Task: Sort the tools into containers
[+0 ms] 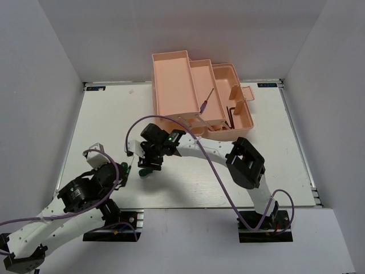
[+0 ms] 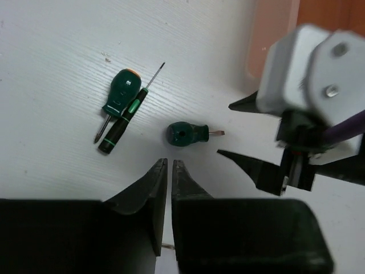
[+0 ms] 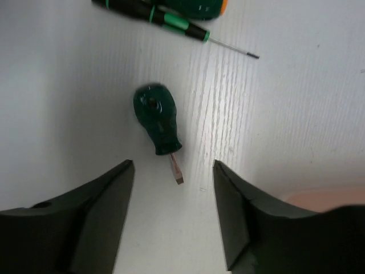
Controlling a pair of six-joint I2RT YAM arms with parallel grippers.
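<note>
With your right end effector (image 3: 172, 166) spread apart, centre it on the handle of the lone screwdriver (image 3: 155, 121), not its blade; the left end effector (image 2: 170, 163) sits pinched together.

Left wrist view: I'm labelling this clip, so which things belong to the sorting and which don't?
Job: lone stubby screwdriver; orange-capped stubby screwdriver; thin screwdriver; pink toolbox; right gripper.
Not job: table; purple cable.

Dark-green stubby screwdriver (image 3: 155, 117), salmon-pink toolbox (image 1: 170, 80), white wood-grained table (image 1: 188, 182), purple cable (image 2: 342, 132)
</note>
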